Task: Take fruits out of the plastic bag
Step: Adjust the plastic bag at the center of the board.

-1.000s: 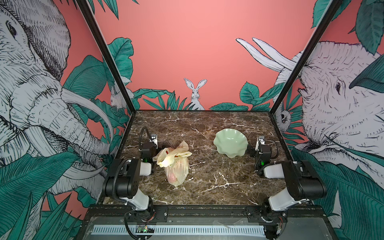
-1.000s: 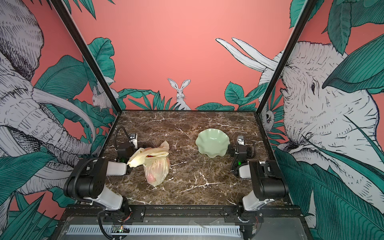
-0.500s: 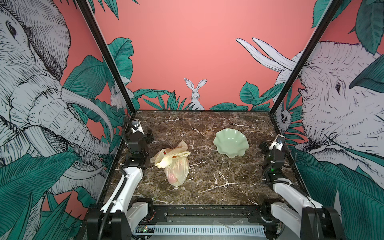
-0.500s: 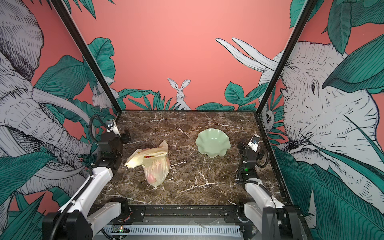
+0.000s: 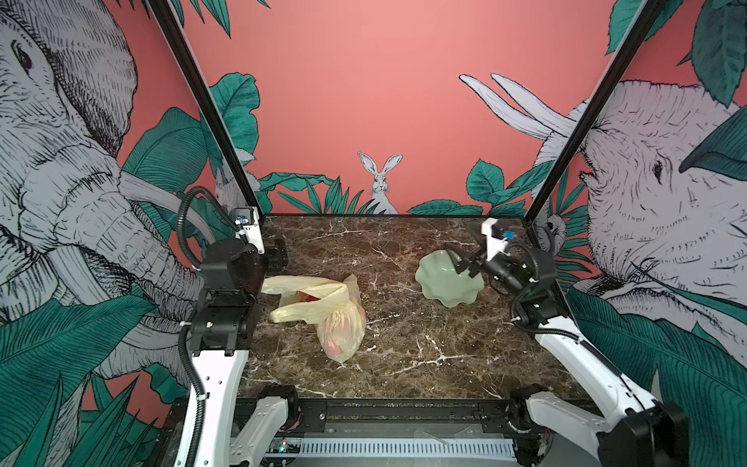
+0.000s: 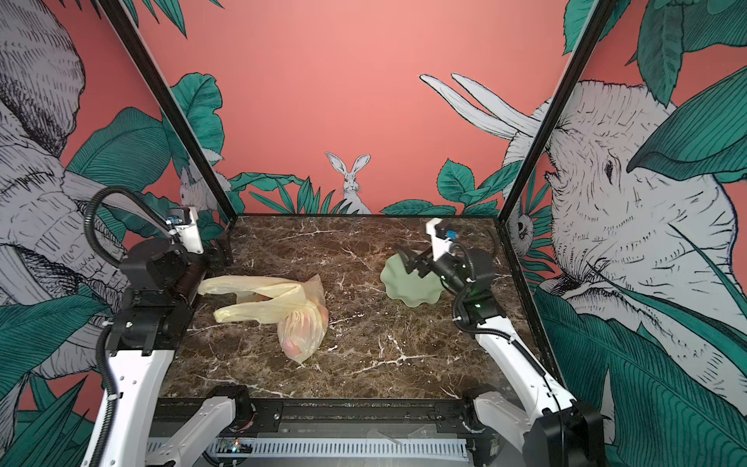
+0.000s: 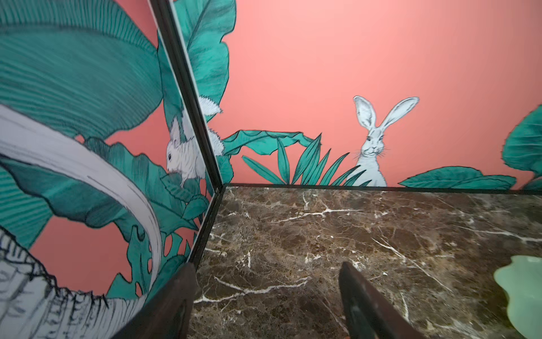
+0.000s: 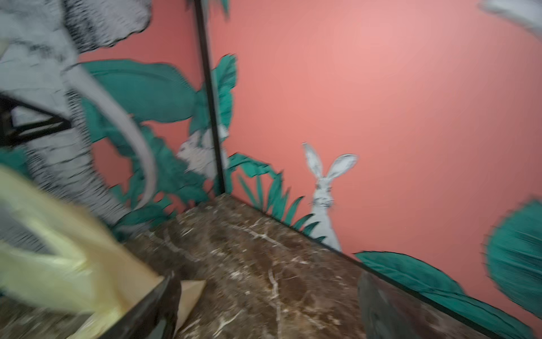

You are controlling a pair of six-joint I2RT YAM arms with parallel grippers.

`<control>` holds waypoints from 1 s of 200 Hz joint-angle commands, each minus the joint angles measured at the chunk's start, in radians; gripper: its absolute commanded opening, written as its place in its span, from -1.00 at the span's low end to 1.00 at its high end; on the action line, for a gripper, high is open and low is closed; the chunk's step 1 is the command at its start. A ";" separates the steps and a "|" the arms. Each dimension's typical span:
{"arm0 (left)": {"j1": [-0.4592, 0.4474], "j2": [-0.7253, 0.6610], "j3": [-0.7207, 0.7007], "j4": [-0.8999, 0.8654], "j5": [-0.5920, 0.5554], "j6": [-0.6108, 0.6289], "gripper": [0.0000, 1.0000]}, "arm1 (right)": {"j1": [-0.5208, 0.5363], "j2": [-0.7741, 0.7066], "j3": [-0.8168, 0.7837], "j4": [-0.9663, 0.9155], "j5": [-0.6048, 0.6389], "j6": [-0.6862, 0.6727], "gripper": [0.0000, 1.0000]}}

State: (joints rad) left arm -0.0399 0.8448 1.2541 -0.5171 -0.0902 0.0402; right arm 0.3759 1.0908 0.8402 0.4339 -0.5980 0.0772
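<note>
worktop: dark brown marble with white veins, walled by pink panels printed with leaves, elephants and a rabbit.
plastic bag: pale yellow, thin and crumpled. It lies on the worktop left of centre. Its two long handles stretch leftward toward the left arm, and its full end points toward the front edge. A blurred part of it shows in the right wrist view.
fruits: inside the plastic bag, seen through the film as rounded pinkish-orange shapes. An orange-red patch shows at the bag's mouth between the handles. Their number cannot be told.
dish: pale green with a wavy rim, on the worktop right of centre, well apart from the plastic bag. Its edge also shows in the left wrist view.
left hand: fingers apart with only bare worktop between them. It sits near the back-left corner, just beside the bag's upper handle and facing the back wall. Whether it touches the handle cannot be told.
right hand: fingers spread wide, gripping nothing. In both top views it overlaps the dish's right part and points left toward the plastic bag. Its wrist view is blurred.
</note>
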 commanded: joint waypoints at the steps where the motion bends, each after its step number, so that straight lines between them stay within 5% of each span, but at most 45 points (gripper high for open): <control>1: -0.003 -0.001 0.102 -0.268 0.030 0.080 0.55 | 0.168 0.072 0.122 -0.136 -0.218 -0.196 0.92; 76: -0.004 0.039 0.291 -0.446 -0.225 0.100 0.55 | 0.547 0.415 0.480 -0.345 -0.078 -0.524 0.99; 200: -0.003 -0.017 0.242 -0.453 -0.272 0.115 0.55 | 0.677 0.919 1.022 -0.524 -0.110 -0.512 0.99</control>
State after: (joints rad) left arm -0.0425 0.8665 1.5021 -0.9920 -0.3321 0.1371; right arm 1.0306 1.9636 1.7741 -0.0406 -0.6926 -0.4232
